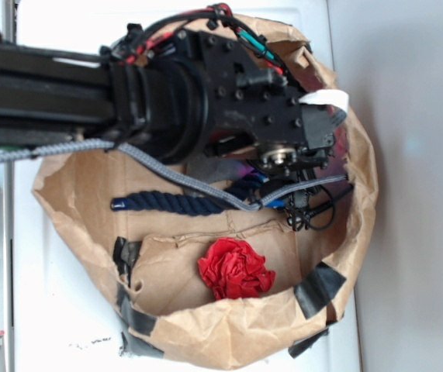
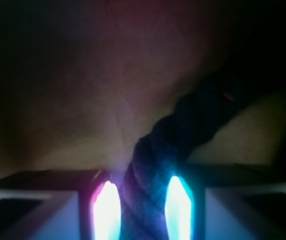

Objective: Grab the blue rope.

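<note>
Navy blue rope (image 1: 176, 203) lies in the paper bag (image 1: 74, 194), its right end hidden under the arm. Gripper (image 2: 143, 210) straddles the rope (image 2: 183, 130); contact unclear, surroundings dark.

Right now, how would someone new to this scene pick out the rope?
Find the torn brown paper bag under the black arm. The blue rope lies across its middle, one end running under the gripper. It is dark, thick and twisted, unlike the crumpled red ball beside it.
</note>
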